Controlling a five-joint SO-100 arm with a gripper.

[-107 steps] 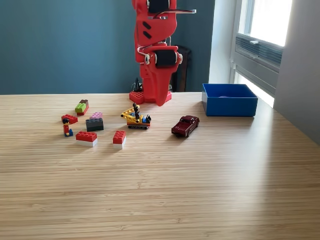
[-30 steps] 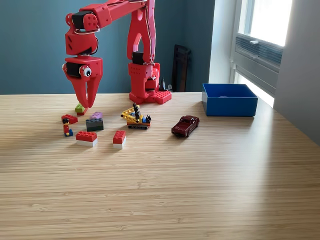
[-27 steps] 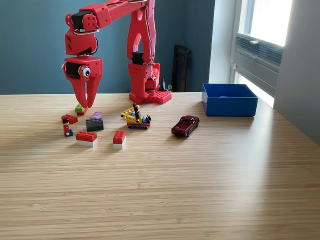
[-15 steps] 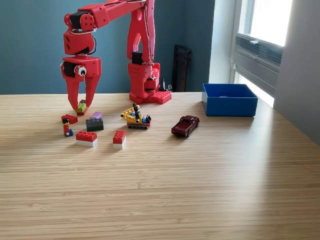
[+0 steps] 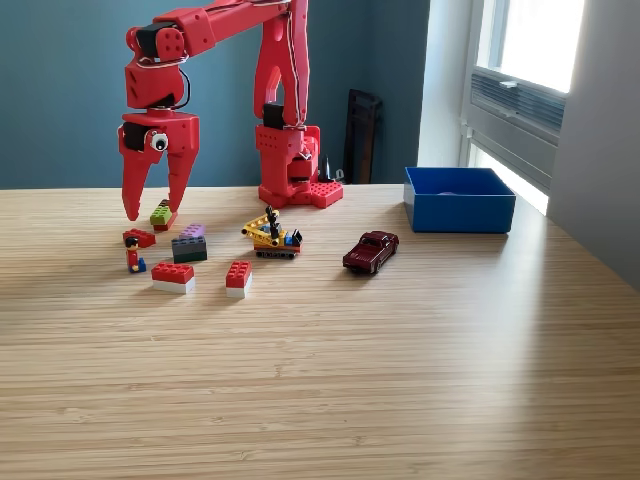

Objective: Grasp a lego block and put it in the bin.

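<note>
A: Starting at the exterior view's left, the red claw point(image 5: 154, 205) hangs off the arm point(image 5: 225, 20), tips pointing down, fingers spread apart and nothing between them.

B: Released, then. What sits under it?

A: A green and red block point(image 5: 162, 215) on the desk point(image 5: 400, 360), just beside the right-hand finger point(image 5: 181, 180). I can't quite tell whether the tips are above the desk or touching it; the angle is flat.

B: And nearer the camera?

A: A small red block point(image 5: 139, 238), a little figure point(image 5: 133, 257), then a grey block with a pink one behind it. In front of those, a red block on a white one point(image 5: 173, 276), and another red and white block point(image 5: 238, 278).

B: Moving right?

A: A yellow toy digger point(image 5: 271, 236), then a dark red toy car point(image 5: 370, 251), both apart from the blocks. The arm's base point(image 5: 300, 185) stands at the back of the desk.

B: The bin?

A: The blue bin point(image 5: 460, 214) sits far right by the window point(image 5: 530, 50), open top, well apart from the claw and every block.
</note>
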